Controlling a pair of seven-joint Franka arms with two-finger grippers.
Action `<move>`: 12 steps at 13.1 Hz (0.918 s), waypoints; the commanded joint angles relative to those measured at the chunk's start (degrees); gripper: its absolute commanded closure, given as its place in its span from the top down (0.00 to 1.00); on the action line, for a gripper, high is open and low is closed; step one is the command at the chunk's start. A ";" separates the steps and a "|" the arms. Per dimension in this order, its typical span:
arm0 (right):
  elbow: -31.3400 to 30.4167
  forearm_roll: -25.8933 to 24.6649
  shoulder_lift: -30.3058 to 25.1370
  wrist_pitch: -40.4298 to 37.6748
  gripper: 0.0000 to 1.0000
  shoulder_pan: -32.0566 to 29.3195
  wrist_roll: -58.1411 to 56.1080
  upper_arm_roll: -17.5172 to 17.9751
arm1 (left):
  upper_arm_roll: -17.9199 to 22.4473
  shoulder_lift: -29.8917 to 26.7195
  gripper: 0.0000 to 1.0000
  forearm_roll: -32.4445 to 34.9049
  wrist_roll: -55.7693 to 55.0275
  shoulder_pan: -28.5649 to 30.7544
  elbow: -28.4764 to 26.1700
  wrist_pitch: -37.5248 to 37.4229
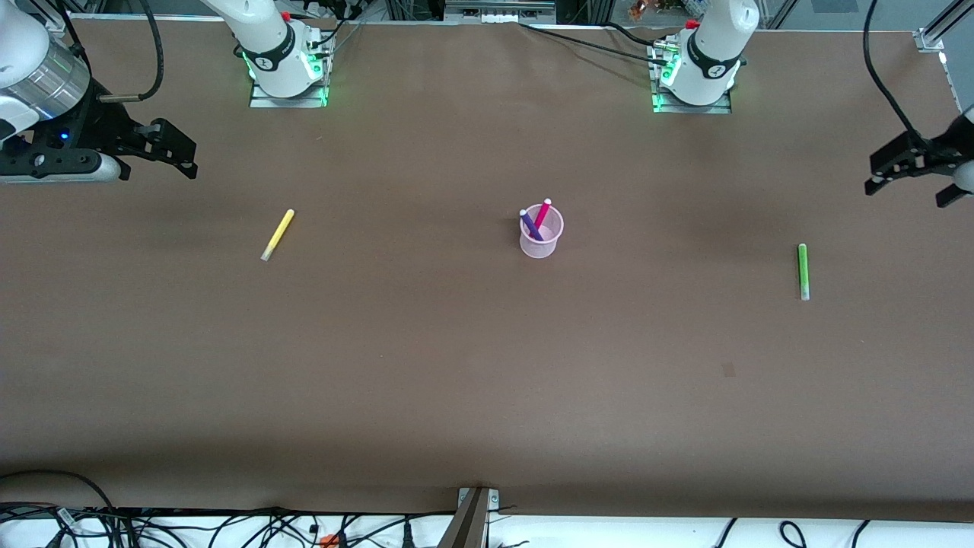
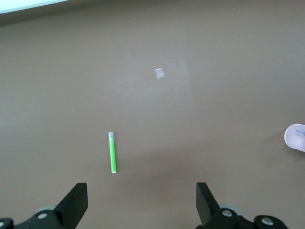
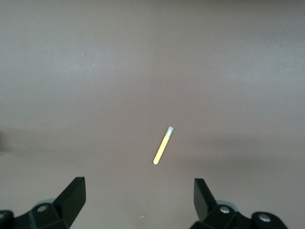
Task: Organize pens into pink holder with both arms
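Note:
The pink holder (image 1: 541,234) stands upright mid-table with a magenta pen (image 1: 542,214) and a dark purple pen (image 1: 530,225) leaning inside it. Toward the right arm's end, a yellow pen (image 1: 278,234) (image 3: 163,145) lies flat on the table. A green pen (image 1: 803,271) (image 2: 112,152) lies flat toward the left arm's end. My right gripper (image 1: 176,149) (image 3: 139,198) hangs open and empty over bare table beside the yellow pen. My left gripper (image 1: 907,190) (image 2: 141,200) hangs open and empty over bare table beside the green pen. The holder's rim (image 2: 296,137) shows at the edge of the left wrist view.
The brown table (image 1: 487,365) carries a small pale patch (image 1: 729,370) (image 2: 159,73), nearer to the front camera than the green pen. Both arm bases (image 1: 288,65) (image 1: 696,72) stand along the table's edge. Cables (image 1: 228,525) lie below the edge nearest the front camera.

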 commanded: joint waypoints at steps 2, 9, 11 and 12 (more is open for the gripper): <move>0.94 -0.56 0.38 0.55 1.00 0.54 0.66 0.12 | -1.44 -2.15 1.00 0.95 -0.40 2.39 -2.40 0.51; 0.94 -0.74 0.38 0.64 1.00 1.24 0.66 0.03 | -3.81 -2.06 1.00 0.33 0.03 4.41 -1.96 -0.01; 0.94 -0.74 0.38 0.64 1.00 1.24 0.66 0.03 | -4.60 -1.97 1.00 0.24 0.13 4.86 -1.96 -0.02; 0.94 -0.74 0.38 0.64 1.00 1.24 0.66 0.03 | -4.69 -1.89 1.00 0.07 0.04 4.86 -1.96 -0.02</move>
